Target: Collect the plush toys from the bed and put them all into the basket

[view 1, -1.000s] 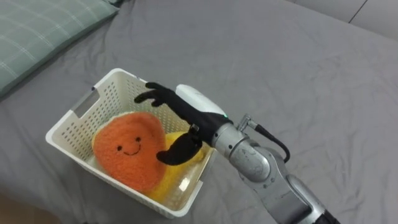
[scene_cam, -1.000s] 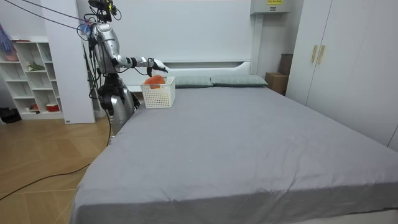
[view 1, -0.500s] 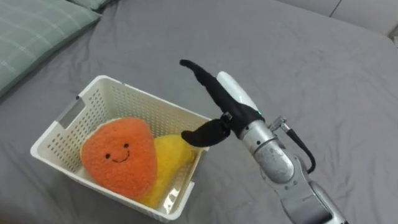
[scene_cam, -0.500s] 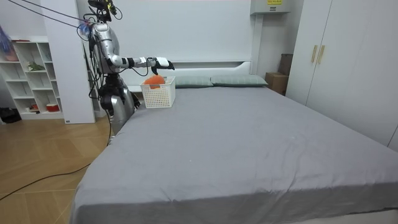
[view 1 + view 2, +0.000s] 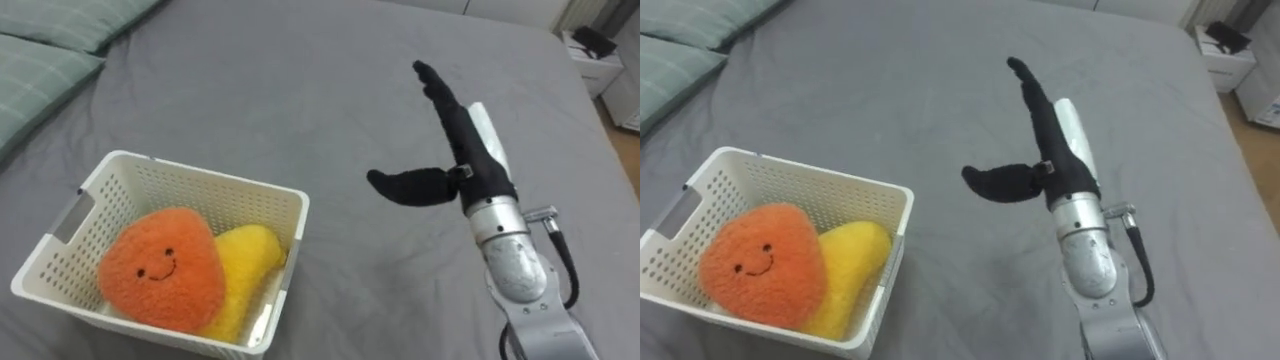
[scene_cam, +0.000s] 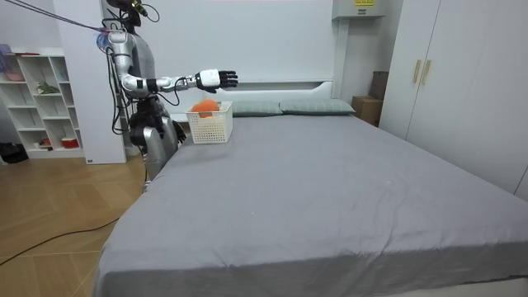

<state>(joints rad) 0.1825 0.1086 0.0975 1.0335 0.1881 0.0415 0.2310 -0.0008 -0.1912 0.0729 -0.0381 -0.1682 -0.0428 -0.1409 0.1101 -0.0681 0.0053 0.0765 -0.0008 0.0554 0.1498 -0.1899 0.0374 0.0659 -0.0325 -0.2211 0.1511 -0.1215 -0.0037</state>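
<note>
Your right robot hand [image 5: 470, 162], spread flat and empty, hovers near the white perforated plastic basket [image 5: 200, 183] holding the round orange plush toy [image 5: 160, 272] and yellow plush toy [image 5: 243, 262]. Swing back low and you may tip it.

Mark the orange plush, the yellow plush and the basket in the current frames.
orange plush [image 5: 158, 282]: left eye view, on its smiling face.
yellow plush [image 5: 248, 262]: left eye view, on its upper end, beside the orange one.
basket [image 5: 205, 190]: left eye view, on its far perforated wall.
</note>
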